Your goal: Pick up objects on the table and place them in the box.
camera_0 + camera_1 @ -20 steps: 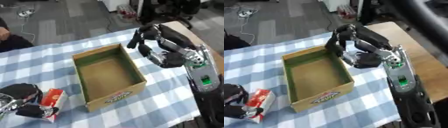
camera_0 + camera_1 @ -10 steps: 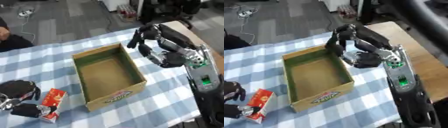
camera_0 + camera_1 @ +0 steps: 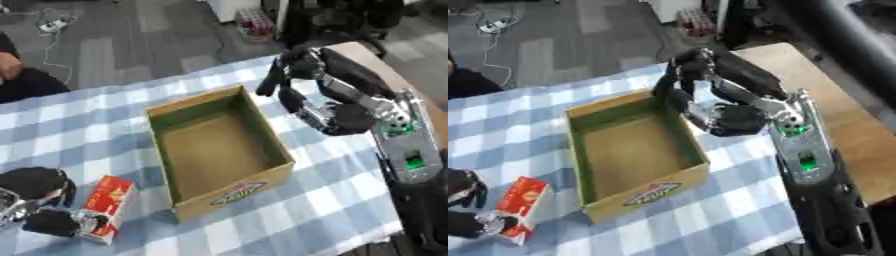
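Red-and-white small carton (image 3: 107,207): lay flat on blue-and-white checked tablecloth (image 3: 332,200), near lower left corner, just beside left wall of open brown cardboard box (image 3: 219,150). Print on carton's face too blurred to read. Not gripped: black left hand open beside it, thumb over its near end, fingers clear to left of carton; fingertips mostly lost in blur, so exact contact hard to judge. Left hand partly cut off by left border in both views, more so in right eye view, with wrist and arm out of sight.

Cardboard box stood upright near middle of table, flaps not visible, inside bare as far as could be seen; near inner wall hidden behind its own front rim. Oval label on front wall seen at an angle, lettering unreadable.

Black right hand (image 3: 311,92) with silver joints hovered over far right corner of box, fingers bent downward and spread, holding nothing. Fingertips did not touch box rim. Right forearm ran down to lower right corner, with small green lights on its casing, lower end cut off.

Bare wooden tabletop (image 3: 846,125) showed beyond right edge of cloth. Grey floor (image 3: 131,45) behind, with dark blurred shapes at top edge not identifiable.
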`<state>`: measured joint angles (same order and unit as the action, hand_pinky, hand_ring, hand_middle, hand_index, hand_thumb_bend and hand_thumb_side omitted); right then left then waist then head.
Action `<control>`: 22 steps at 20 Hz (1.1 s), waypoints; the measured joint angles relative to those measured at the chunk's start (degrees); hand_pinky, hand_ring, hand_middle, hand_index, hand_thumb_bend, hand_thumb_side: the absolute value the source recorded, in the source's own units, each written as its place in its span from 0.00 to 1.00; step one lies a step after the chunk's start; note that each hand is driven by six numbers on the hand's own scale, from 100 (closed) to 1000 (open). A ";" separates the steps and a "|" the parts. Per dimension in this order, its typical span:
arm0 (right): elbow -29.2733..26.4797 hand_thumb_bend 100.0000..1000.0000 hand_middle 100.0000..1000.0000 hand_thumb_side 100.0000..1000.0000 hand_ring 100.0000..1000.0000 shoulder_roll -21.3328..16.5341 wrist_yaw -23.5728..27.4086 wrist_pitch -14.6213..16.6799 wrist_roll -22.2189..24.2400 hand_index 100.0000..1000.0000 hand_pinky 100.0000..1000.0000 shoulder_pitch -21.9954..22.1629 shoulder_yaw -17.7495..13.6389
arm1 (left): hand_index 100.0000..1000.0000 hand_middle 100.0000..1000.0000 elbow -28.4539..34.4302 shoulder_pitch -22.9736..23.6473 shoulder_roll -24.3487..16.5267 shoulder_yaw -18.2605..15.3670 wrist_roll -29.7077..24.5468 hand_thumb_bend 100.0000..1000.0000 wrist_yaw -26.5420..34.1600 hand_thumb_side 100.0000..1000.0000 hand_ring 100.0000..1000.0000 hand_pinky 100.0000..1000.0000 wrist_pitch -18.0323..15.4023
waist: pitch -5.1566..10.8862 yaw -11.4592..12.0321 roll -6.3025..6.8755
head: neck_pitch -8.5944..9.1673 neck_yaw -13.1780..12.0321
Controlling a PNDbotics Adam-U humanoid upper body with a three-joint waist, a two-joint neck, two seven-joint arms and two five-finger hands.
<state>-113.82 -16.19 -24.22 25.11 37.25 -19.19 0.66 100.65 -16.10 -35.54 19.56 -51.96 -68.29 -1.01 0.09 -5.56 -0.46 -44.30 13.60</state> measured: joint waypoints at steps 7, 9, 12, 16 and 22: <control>0.00 0.00 0.48 1.00 0.31 0.00 0.01 0.00 0.00 0.68 0.35 0.00 0.00 | 0.66 0.49 0.39 -0.11 0.43 0.27 -0.01 0.33 1.18 1.00 0.37 0.06 -0.07 | 0.00 -0.05 0.00 | 0.00 0.00; 0.00 0.00 0.48 1.00 0.31 0.00 0.01 0.00 0.00 0.68 0.35 0.00 0.00 | 0.66 0.49 0.51 -0.31 0.43 0.28 -0.01 0.33 1.35 1.00 0.37 0.06 -0.08 | 0.00 -0.05 0.00 | 0.00 0.00; 0.00 0.00 0.48 1.00 0.31 0.00 0.01 0.00 0.00 0.68 0.35 0.00 0.00 | 0.66 0.49 0.52 -0.55 0.43 0.40 -0.01 0.33 1.37 1.00 0.38 0.07 -0.30 | 0.00 -0.15 0.00 | 0.00 0.00; 0.00 0.00 0.48 1.00 0.31 0.00 0.03 0.01 0.01 0.68 0.35 0.00 0.00 | 0.67 0.49 0.38 -0.56 0.43 0.79 0.01 0.35 1.33 1.00 0.38 0.08 -0.57 | 0.00 -0.22 0.00 | 0.00 0.00; 0.00 0.00 0.48 1.00 0.31 0.01 0.10 0.01 0.01 0.67 0.35 -0.03 0.01 | 0.68 0.51 -1.15 -0.95 0.43 1.67 0.01 0.55 0.48 1.00 0.39 0.10 -1.93 | 0.00 -0.34 0.07 | 0.00 0.00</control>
<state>-113.82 -16.17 -24.12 25.13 37.26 -19.22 0.67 99.50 -17.05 -35.11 21.22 -51.94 -67.81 -2.93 0.09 -5.91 -0.39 -44.30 13.61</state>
